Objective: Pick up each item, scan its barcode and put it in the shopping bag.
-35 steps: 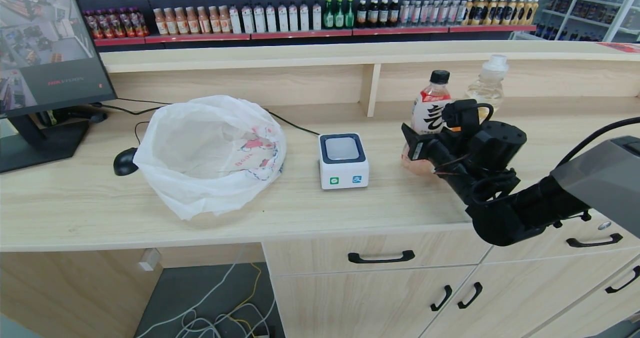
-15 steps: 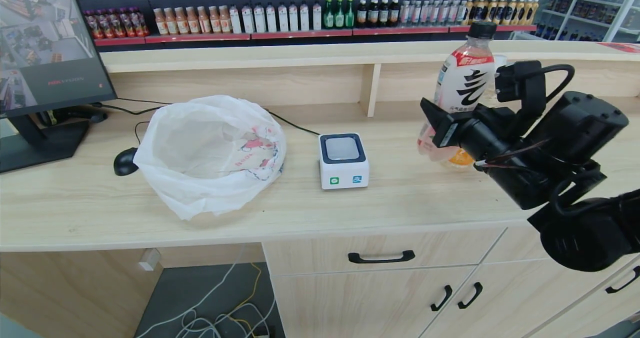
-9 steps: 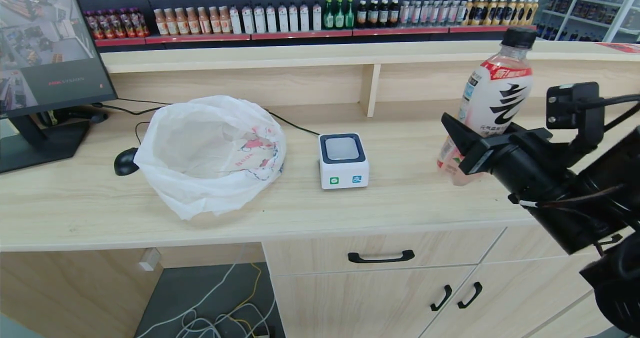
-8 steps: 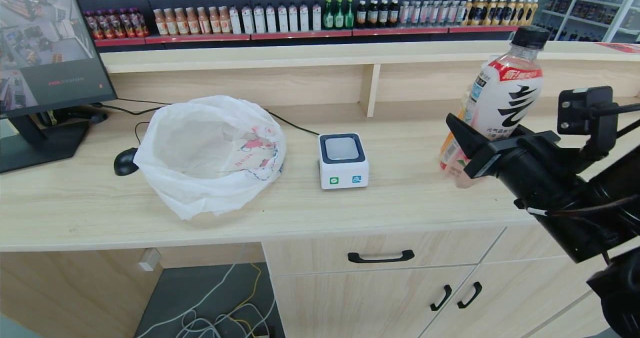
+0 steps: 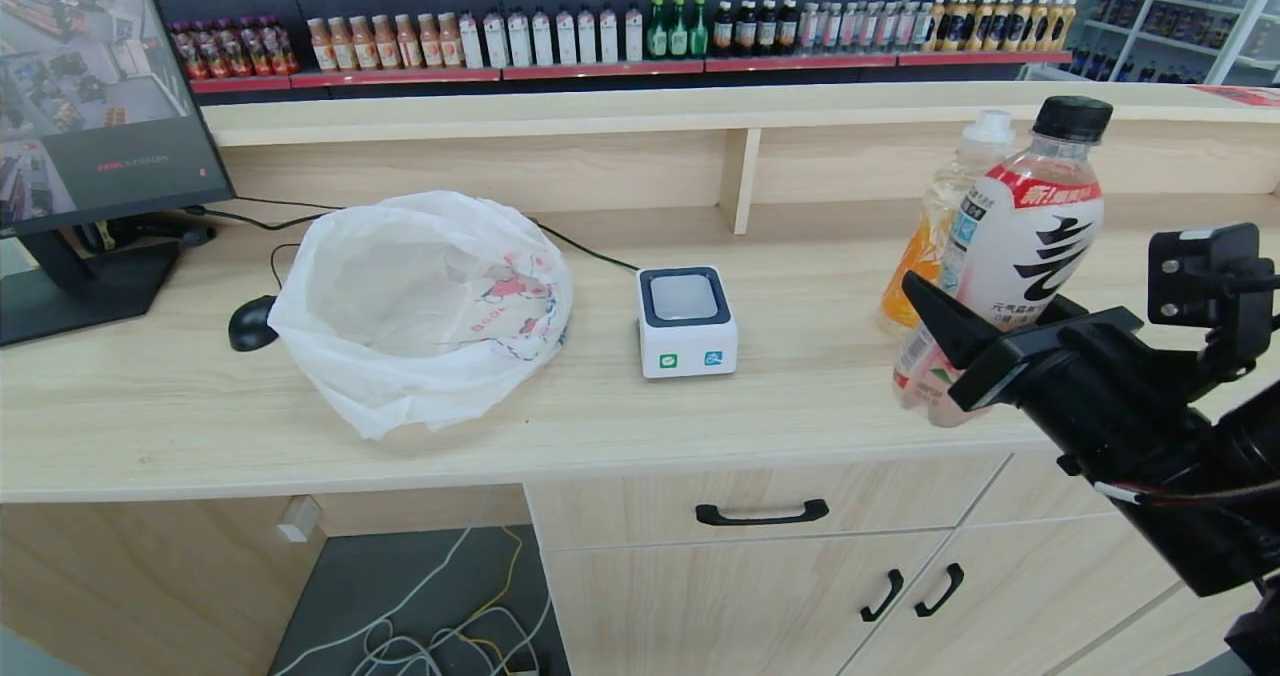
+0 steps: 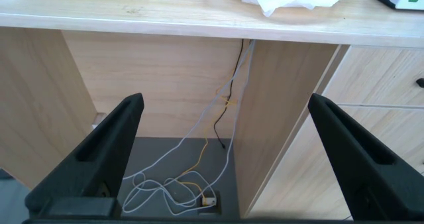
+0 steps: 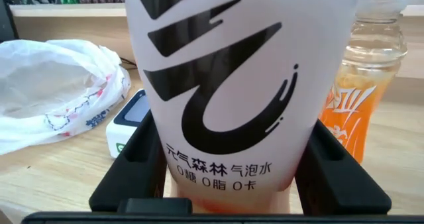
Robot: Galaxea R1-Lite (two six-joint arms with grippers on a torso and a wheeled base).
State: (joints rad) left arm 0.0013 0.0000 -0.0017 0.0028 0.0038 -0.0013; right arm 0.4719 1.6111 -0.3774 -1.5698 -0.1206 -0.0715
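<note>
Your right gripper has its fingers pinching the lower body of the clear plastic bottle of pink drink, white label, black cap. The bottle is near upright, held over the front edge of the pale wooden counter, right end. Just behind it stands a clear bottle of orange drink with a white cap. The white box scanner sits mid-counter, with the open white plastic shopping bag to its left. Your left gripper is at about counter level, fingers spread, holding nothing.
</note>
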